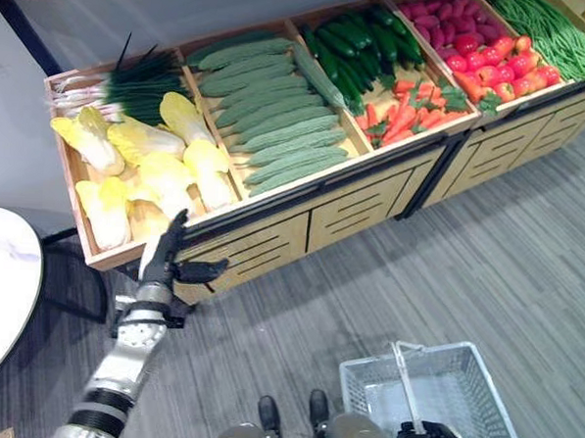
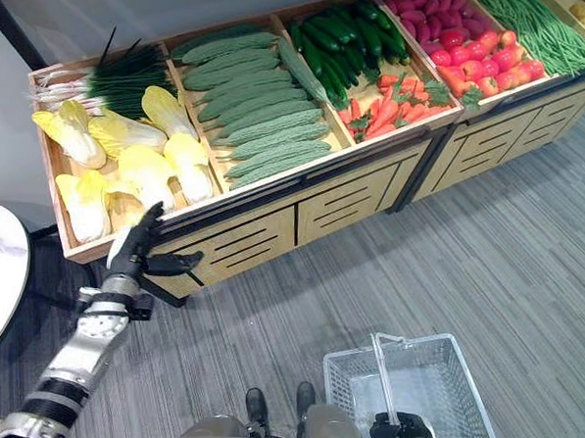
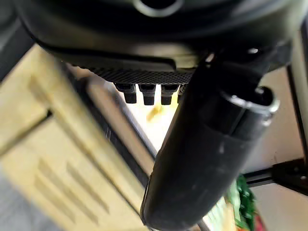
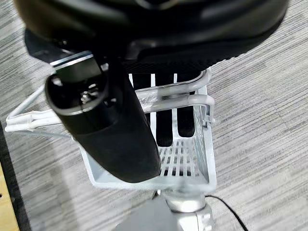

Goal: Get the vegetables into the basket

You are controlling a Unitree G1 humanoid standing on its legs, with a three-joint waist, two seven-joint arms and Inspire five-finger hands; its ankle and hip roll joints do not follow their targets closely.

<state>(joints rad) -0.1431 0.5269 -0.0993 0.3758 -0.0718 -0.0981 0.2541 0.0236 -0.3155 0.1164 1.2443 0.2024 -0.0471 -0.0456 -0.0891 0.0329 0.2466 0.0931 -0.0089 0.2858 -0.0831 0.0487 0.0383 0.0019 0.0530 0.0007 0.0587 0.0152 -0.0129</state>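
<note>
Left hand (image 1: 165,256) was spread wide at lower left, nothing held — a cabbage (image 1: 104,215) could be knocked off the crate edge. Basket (image 1: 480,386) handles were gripped by right hand (image 4: 166,122).

No text, label, number or sign can be read anywhere in these views: not on the wooden produce crates (image 1: 272,228), not on the wire basket (image 1: 478,425), not on the grey floor (image 1: 486,268).
</note>
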